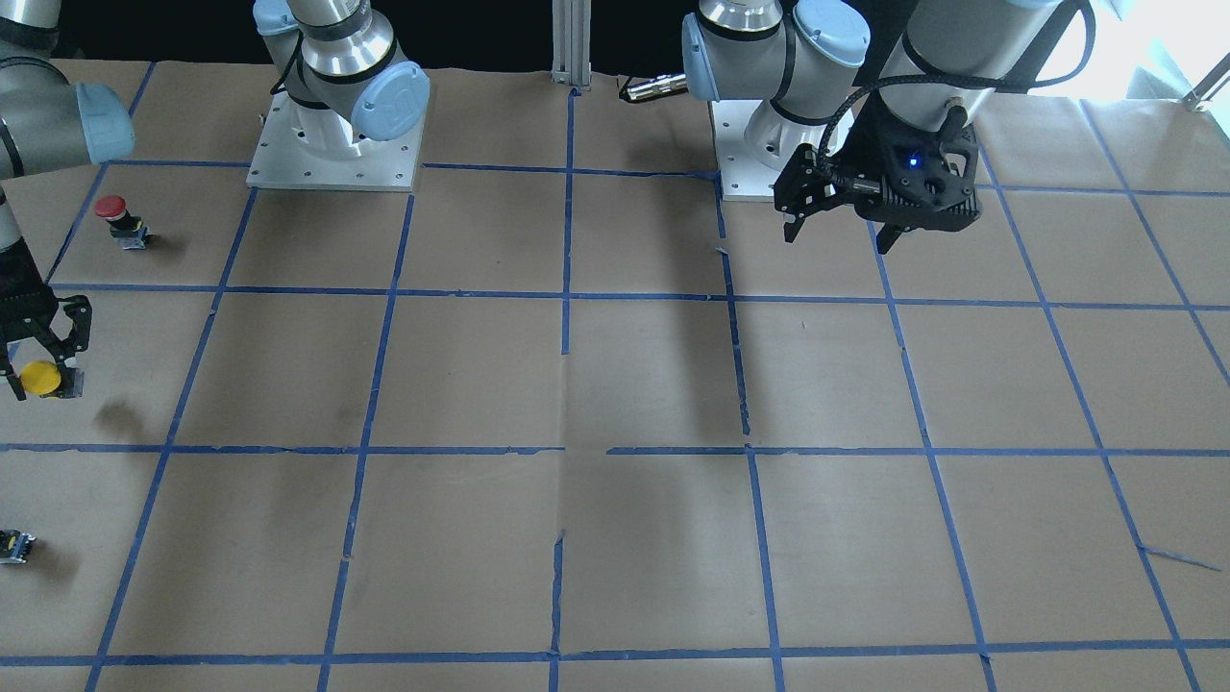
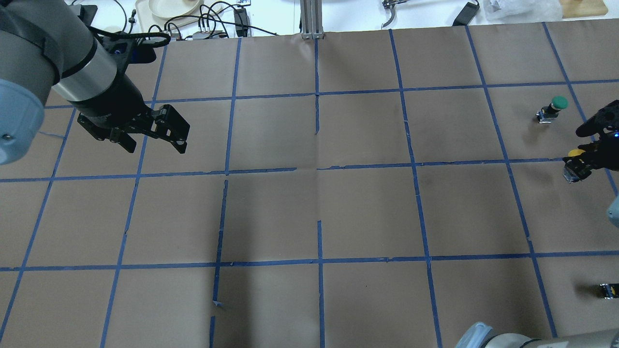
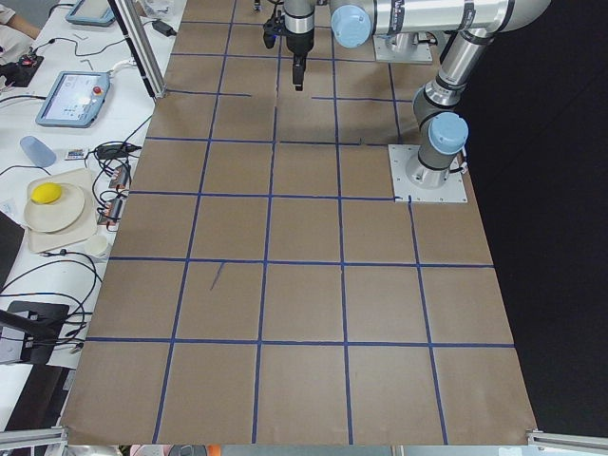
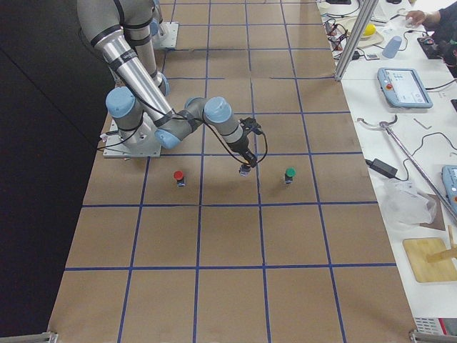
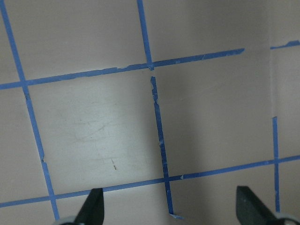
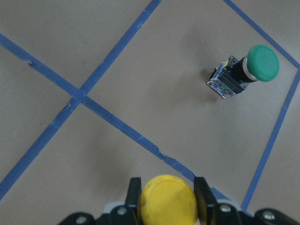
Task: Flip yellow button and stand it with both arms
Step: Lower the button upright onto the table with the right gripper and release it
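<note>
The yellow button (image 6: 168, 202) sits between the fingers of my right gripper (image 6: 167, 192), which is shut on it, cap toward the wrist camera. In the front view the right gripper (image 1: 40, 370) holds the yellow button (image 1: 40, 378) a little above the paper at the far left edge, with its shadow below. It also shows at the right edge of the overhead view (image 2: 575, 153) and in the right side view (image 4: 244, 168). My left gripper (image 2: 157, 144) is open and empty, hanging above the table far from the button, and also shows in the front view (image 1: 836, 234) and its wrist view (image 5: 171, 208).
A green-capped button (image 6: 248, 70) stands upright on the paper beyond the right gripper, also overhead (image 2: 556, 104). A red-capped button (image 1: 113, 213) stands nearer the robot base. A small dark body (image 1: 14, 545) is cut by the frame edge. Blue tape gridlines cross the brown paper.
</note>
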You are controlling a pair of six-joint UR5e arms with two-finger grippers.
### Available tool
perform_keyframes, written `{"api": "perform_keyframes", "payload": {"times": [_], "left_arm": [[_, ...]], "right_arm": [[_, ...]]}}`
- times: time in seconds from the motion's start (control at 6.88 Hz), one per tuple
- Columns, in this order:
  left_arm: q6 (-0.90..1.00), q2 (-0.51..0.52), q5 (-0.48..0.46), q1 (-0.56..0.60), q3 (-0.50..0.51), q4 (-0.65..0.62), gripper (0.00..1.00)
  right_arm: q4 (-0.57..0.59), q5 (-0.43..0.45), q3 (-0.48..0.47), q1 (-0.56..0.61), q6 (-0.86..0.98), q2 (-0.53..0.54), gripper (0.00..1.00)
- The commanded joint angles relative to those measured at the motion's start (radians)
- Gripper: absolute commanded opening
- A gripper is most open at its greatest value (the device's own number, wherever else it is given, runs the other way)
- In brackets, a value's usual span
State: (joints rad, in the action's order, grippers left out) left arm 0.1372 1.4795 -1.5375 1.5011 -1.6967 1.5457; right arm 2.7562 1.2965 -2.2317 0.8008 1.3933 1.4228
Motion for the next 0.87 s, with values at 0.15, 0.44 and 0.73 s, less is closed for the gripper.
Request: {"api": "perform_keyframes", "payload": {"times": [0.15,0.44,0.73], "left_arm": [[-0.057,0.007,-0.077,0.001,0.086,0.05,0.99],[-0.085,0.015,-0.078,0.004,0.091,0.054,0.99],[-0.085,0.039,-0.029,0.007,0.088,0.054,0.99]], "right_arm": [[-0.041,-0.152,-0.066,-0.099,0.186,0.005,0.07],[-0.044,-0.196,-0.074,-0.139,0.214,0.001,0.08],[-0.044,-0.194,-0.074,-0.152,0.219,0.001,0.81]]}}
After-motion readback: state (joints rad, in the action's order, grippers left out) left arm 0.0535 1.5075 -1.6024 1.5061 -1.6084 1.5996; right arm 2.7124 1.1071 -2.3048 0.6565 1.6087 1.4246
